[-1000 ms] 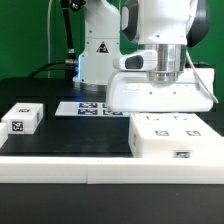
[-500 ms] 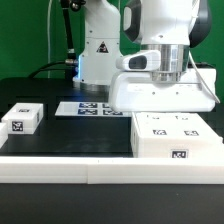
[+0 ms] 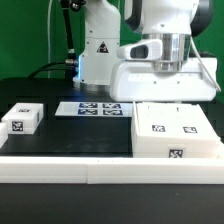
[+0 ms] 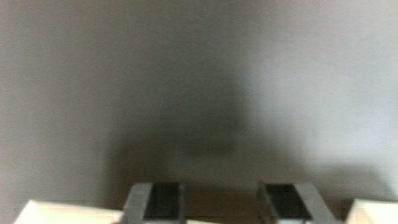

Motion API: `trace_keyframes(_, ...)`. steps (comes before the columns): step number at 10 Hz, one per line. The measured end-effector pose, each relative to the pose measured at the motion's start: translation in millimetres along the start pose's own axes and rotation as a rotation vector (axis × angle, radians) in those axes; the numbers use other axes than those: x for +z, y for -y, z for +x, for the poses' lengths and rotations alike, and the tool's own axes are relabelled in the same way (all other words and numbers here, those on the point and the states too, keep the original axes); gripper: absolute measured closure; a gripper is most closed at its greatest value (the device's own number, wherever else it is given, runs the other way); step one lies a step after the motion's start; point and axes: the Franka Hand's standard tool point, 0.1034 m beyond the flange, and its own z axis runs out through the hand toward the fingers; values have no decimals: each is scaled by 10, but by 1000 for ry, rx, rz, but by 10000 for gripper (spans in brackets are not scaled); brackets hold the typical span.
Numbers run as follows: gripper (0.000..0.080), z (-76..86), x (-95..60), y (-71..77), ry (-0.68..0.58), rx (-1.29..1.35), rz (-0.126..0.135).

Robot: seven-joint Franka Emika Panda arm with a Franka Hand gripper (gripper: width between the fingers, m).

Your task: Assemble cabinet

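The large smooth white part (image 3: 165,85) at the exterior view's right is my gripper's hand. My fingertips are hidden behind the cabinet body, the white block with black-and-white tags (image 3: 175,135) directly below. In the wrist view my gripper (image 4: 222,200) has its fingers (image 4: 157,203) partly closed with a narrow gap. A blurred grey-white surface (image 4: 196,90) fills the view very close ahead. The gripper appears shut on the cabinet body's wall. A small white tagged panel (image 3: 20,118) lies at the left.
The marker board (image 3: 95,108) lies flat on the black table behind the middle. The robot's base (image 3: 97,50) stands at the back. A white ledge (image 3: 60,172) runs along the table's front edge.
My gripper has moved up and slightly right. The tagged block below now shows more of its top face, and its tags have shifted.
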Motion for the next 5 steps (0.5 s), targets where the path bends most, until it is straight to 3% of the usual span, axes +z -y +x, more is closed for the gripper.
trace_keyframes(4, 619, 48, -351, 109, 31, -10, 15)
trace_keyframes(5, 619, 41, -328, 103, 27, -11, 14)
